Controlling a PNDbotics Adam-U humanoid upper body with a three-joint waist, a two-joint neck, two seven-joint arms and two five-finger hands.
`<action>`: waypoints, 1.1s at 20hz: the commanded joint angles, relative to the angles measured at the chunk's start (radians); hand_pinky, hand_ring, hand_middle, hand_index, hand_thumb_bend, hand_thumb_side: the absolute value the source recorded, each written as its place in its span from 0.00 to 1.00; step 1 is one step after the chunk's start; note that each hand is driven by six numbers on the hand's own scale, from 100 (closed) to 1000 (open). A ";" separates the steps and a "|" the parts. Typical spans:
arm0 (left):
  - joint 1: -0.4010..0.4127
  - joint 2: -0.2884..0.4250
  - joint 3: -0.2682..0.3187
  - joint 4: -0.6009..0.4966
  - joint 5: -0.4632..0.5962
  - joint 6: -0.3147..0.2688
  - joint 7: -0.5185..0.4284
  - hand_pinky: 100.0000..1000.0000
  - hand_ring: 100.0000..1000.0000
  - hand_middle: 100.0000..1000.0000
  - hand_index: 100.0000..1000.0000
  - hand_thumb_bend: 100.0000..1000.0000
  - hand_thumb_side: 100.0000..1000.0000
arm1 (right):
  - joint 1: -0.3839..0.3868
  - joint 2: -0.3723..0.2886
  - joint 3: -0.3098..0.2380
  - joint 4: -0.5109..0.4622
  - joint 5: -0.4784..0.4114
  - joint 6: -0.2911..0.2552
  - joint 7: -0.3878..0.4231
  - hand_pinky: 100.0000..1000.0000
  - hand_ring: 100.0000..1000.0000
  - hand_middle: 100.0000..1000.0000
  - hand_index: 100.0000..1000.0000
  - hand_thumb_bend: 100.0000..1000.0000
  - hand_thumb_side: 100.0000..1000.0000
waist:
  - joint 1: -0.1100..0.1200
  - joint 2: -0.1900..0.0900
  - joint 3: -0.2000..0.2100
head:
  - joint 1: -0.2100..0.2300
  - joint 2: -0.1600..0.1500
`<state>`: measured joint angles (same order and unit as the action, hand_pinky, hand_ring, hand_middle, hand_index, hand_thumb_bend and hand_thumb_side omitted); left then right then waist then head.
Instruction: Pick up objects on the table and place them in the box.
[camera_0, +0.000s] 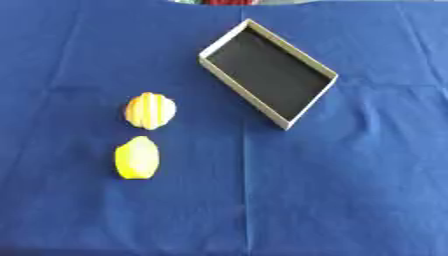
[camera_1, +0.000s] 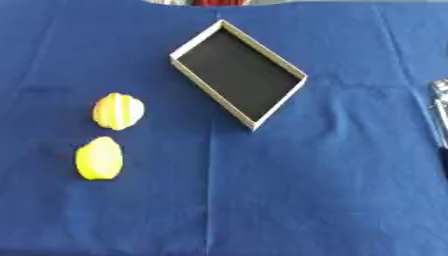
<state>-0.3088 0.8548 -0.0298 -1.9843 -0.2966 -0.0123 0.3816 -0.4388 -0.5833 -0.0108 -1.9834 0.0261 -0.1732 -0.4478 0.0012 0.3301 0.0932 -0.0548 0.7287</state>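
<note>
A shallow box with pale walls (camera_0: 243, 93) and a dark, empty floor lies turned like a diamond at the upper middle of the blue cloth. Left of it sits a rounded yellow-orange object with pale stripes (camera_0: 150, 110). Just below that lies a plain yellow, lemon-shaped object (camera_0: 136, 158). Both rest on the cloth, apart from each other and from the box. A silver and black sliver of my right hand (camera_1: 439, 102) shows only at the right edge of the right eye view, well away from everything. My left hand is out of sight.
A blue cloth (camera_0: 350, 190) covers the whole table, with soft fold lines running across it. At the top edge, beyond the cloth, a strip of red and pale things (camera_0: 223, 2) shows.
</note>
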 joint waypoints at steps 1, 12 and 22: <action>0.029 0.130 -0.004 -0.016 0.019 0.063 -0.108 0.88 0.76 0.74 0.88 0.00 0.61 | -0.006 -0.039 -0.005 -0.017 0.011 0.001 -0.003 0.80 0.81 0.70 0.76 0.00 0.77 | 0.005 -0.016 0.003 | -0.004 0.004; 0.005 0.281 -0.097 -0.016 0.004 0.088 -0.628 0.92 0.84 0.81 0.92 0.07 0.54 | -0.003 -0.048 0.006 -0.017 0.012 0.005 0.007 0.80 0.81 0.70 0.76 0.00 0.78 | 0.015 -0.022 0.005 | 0.000 0.015; -0.117 0.281 -0.254 -0.016 0.033 0.142 -0.882 0.96 0.87 0.81 0.92 0.20 0.25 | -0.015 -0.036 0.017 -0.017 -0.003 0.009 0.021 0.80 0.81 0.70 0.76 0.00 0.79 | 0.022 -0.024 -0.011 | 0.027 0.028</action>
<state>-0.4106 1.1080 -0.2781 -1.9877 -0.2597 0.1195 -0.4765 -0.4400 -0.6022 0.0105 -1.9834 0.0268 -0.1648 -0.4295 0.0225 0.3285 0.0813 -0.0337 0.7477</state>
